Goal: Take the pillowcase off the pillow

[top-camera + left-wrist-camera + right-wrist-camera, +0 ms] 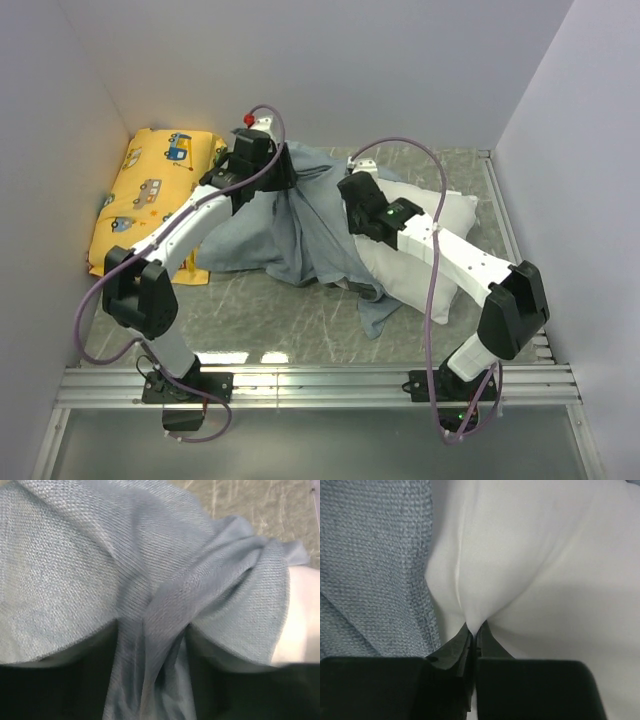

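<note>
- Two grippers of mine are at work, seen from the top: my left gripper (280,168) sits at the peak of the pillowcase (300,235), which rises to it like a tent, and my right gripper (352,188) is down on the near end of the pillow (435,235)
- From above, the pillowcase lies rumpled across the middle of the table (290,325), covering the left part of the pillow; the pillow's white right part shows bare, and a yellow cushion (150,190) lies to the left by the wall
- Left wrist view: my left gripper (150,690) is opening around a bunched fold of pillowcase (100,565) that runs down between its dark fingers; a bit of white pillow (305,615) shows at the right edge
- Right wrist view: my right gripper (472,632) is pinched tight on a pleat of the pillow (545,570), with the pillowcase (370,565) just beside it on the left
</note>
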